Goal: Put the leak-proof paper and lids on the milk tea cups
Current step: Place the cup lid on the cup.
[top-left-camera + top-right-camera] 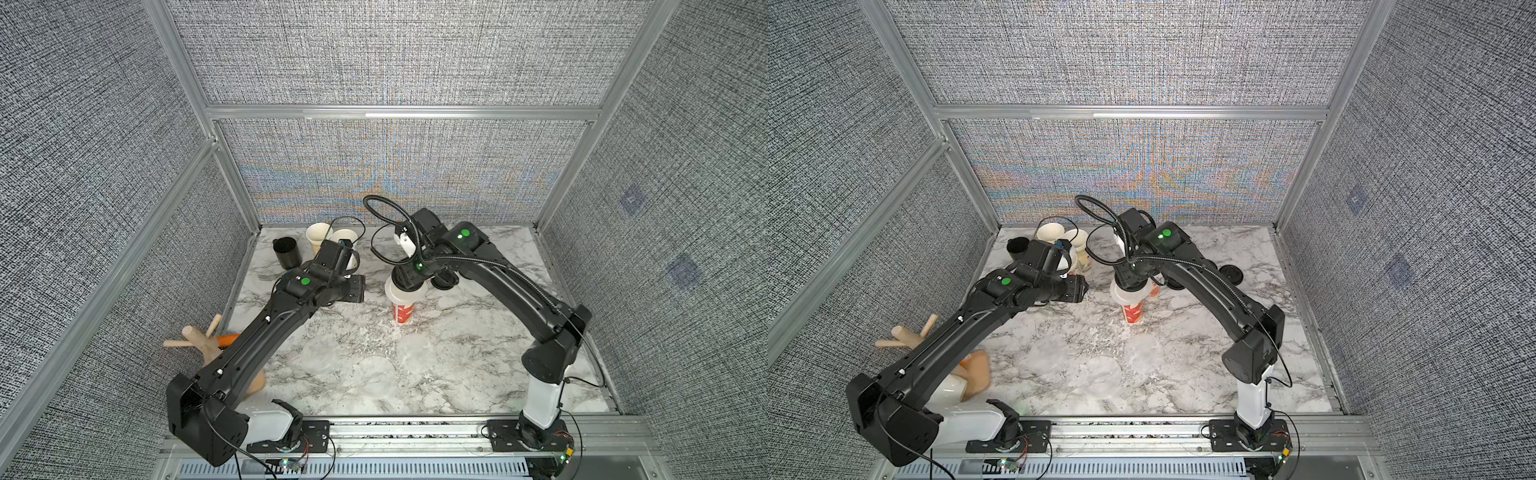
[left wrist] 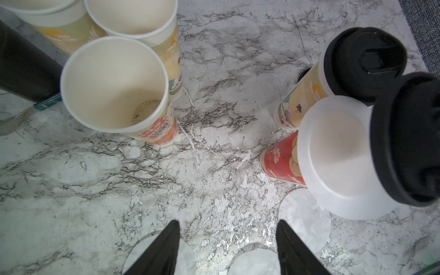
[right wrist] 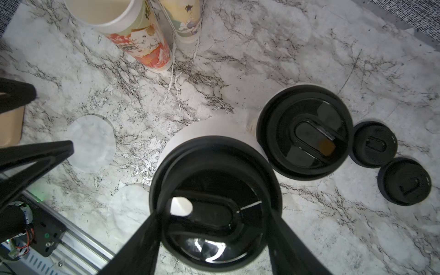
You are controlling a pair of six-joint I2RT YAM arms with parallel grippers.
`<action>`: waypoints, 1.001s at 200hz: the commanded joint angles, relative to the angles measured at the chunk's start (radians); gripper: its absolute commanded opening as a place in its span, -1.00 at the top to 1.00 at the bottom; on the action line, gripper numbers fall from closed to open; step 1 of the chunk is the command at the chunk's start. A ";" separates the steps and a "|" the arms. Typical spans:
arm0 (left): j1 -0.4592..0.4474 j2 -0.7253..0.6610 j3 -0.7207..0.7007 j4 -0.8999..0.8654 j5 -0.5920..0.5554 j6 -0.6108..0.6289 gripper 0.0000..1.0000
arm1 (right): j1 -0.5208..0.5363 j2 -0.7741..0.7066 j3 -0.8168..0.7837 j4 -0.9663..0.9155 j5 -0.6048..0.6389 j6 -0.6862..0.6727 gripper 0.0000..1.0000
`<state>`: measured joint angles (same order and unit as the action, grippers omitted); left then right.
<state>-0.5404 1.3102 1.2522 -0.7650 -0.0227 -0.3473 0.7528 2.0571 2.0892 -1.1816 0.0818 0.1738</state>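
Leak-proof paper [image 2: 338,162] caps the red cup [image 2: 281,162]; right hand [image 3: 215,213] clamps a black lid [image 3: 214,166] over it; left hand [image 2: 227,222] stands apart, empty.

Marble table [image 1: 457,374] between grey fabric walls [image 1: 395,54]. At ten o'clock, a black mug [image 1: 286,252]; stands upright, mouth open. At its seven o'clock, a fork [image 1: 264,276]; lies flat. At eight o'clock, a wooden peg rack [image 1: 203,347], with something orange [image 1: 227,340] just beside it, half hidden. At two o'clock, a loose black lid [image 3: 373,144] and a second loose lid [image 3: 404,181]; lie just beside each other. Near the centre, a raised black lid [image 3: 209,152], off the marble. At six o'clock, a metal rail [image 1: 415,428].
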 commanded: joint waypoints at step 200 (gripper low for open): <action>0.023 -0.013 -0.019 -0.001 0.014 0.014 -0.32 | 0.013 0.099 0.034 -0.045 0.010 -0.033 -0.24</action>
<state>-0.5186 1.2942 1.2312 -0.7654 -0.0158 -0.3408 0.7650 2.1487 2.1208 -1.2270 0.0959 0.1516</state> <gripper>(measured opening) 0.661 0.668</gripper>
